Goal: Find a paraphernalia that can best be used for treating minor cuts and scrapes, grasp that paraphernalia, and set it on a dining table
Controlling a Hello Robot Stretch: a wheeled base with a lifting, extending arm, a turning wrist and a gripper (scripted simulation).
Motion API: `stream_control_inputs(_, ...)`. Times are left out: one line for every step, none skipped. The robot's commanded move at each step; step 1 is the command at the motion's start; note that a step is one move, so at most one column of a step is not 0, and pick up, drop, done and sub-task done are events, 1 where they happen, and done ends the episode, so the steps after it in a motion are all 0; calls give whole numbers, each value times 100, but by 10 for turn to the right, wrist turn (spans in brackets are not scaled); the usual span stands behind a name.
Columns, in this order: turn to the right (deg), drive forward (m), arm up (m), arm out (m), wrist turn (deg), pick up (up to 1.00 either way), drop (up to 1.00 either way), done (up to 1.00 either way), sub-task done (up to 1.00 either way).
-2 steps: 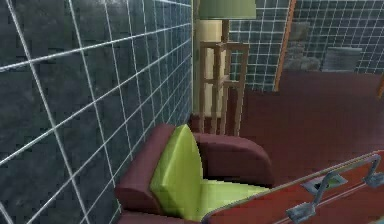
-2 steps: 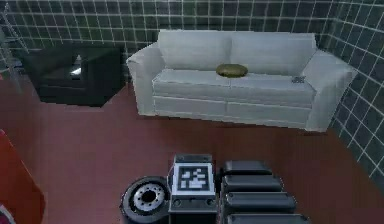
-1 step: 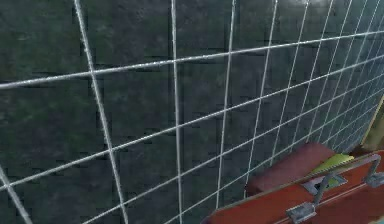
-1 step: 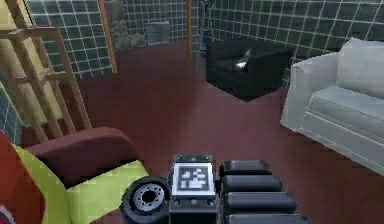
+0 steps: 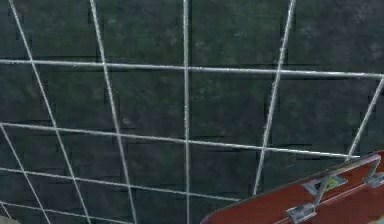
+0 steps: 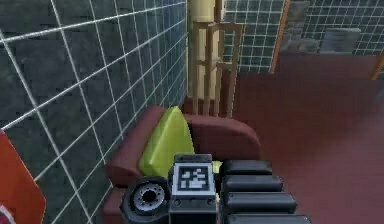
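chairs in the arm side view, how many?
2. A red armchair against the tiled wall, with a green cushion on it; a wooden chair farther along that wall. Others may be hidden behind them.

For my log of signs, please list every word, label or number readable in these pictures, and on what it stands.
None can be read.
The white square tag on the dark square arm bar carries only black marks, no letters or numbers.
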Motion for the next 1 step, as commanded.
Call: stream_control_inputs(-90, 0, 0, 0, 0, 0, 0, 0, 0)
